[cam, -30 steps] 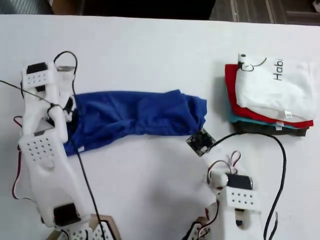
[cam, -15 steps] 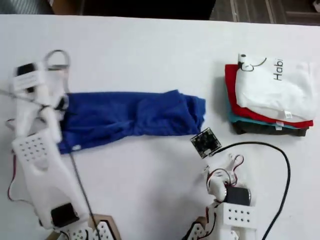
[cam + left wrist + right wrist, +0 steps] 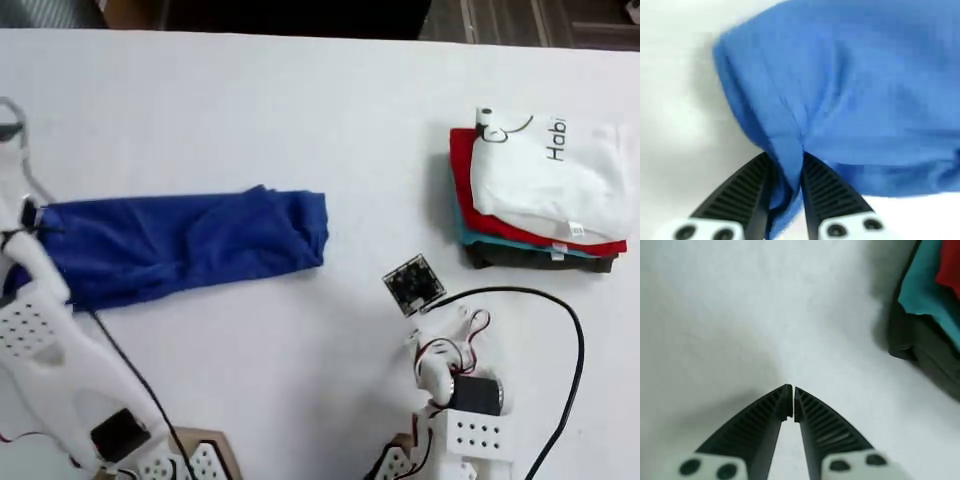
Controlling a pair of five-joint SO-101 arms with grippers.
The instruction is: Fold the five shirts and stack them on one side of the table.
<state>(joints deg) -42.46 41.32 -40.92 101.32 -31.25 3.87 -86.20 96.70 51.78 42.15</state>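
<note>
The white table [image 3: 300, 110] takes up nearly the whole high view. On it, the blue shirt [image 3: 180, 245] lies as a long, rumpled band across the left half of the frame, running from the left edge to about the middle, with its right end folded square and its left end bunched. At the right side of the frame, well apart from it, sits the stack [image 3: 540, 205] of four folded shirts: a white shirt [image 3: 550, 170] on top, a red shirt [image 3: 462, 160] under it, then a teal shirt [image 3: 468, 238], and a dark shirt [image 3: 540, 263] at the bottom touching the table. The left arm [image 3: 50, 350] rises along the lower left edge of the frame. Its left claw [image 3: 787, 157] is pinched tight on a gathered fold at the bunched end of the blue shirt, and cloth fills the gap between the ribbed fingers [image 3: 827, 190]. The right arm [image 3: 465, 400] stands at the lower centre right, with a black cable [image 3: 570, 330] looping beside it. The right claw [image 3: 792, 390] hangs over bare table with its tips pressed together and nothing between them; the corner of the stack lies near it, at the upper right of that wrist view.
</note>
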